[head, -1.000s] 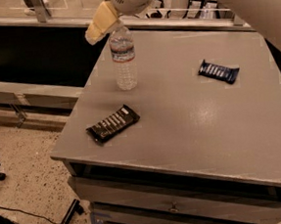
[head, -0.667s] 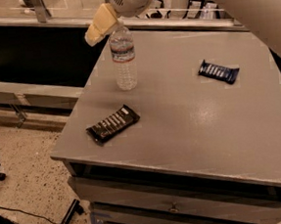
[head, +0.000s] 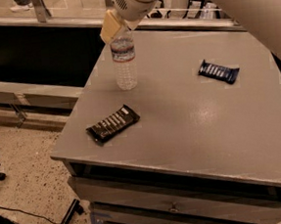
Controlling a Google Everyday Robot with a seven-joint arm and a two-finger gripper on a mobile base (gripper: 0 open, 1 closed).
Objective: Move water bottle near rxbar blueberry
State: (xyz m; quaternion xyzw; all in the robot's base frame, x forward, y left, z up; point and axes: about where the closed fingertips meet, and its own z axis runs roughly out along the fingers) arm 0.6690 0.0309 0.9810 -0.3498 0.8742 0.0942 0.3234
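The water bottle (head: 125, 61) stands upright near the table's back left corner, clear and ribbed with a white-blue-red label band. Its cap is hidden behind my gripper (head: 115, 24), which hangs right at the bottle's top from the white arm (head: 229, 3) coming in from the upper right. The rxbar blueberry (head: 218, 71), a flat bar in a dark blue wrapper, lies at the table's right side, well to the right of the bottle.
A black-wrapped bar with white lettering (head: 113, 123) lies near the front left edge of the grey table (head: 191, 129). Drawers sit below the tabletop. A bench and a dark wall are to the left; cables lie on the speckled floor.
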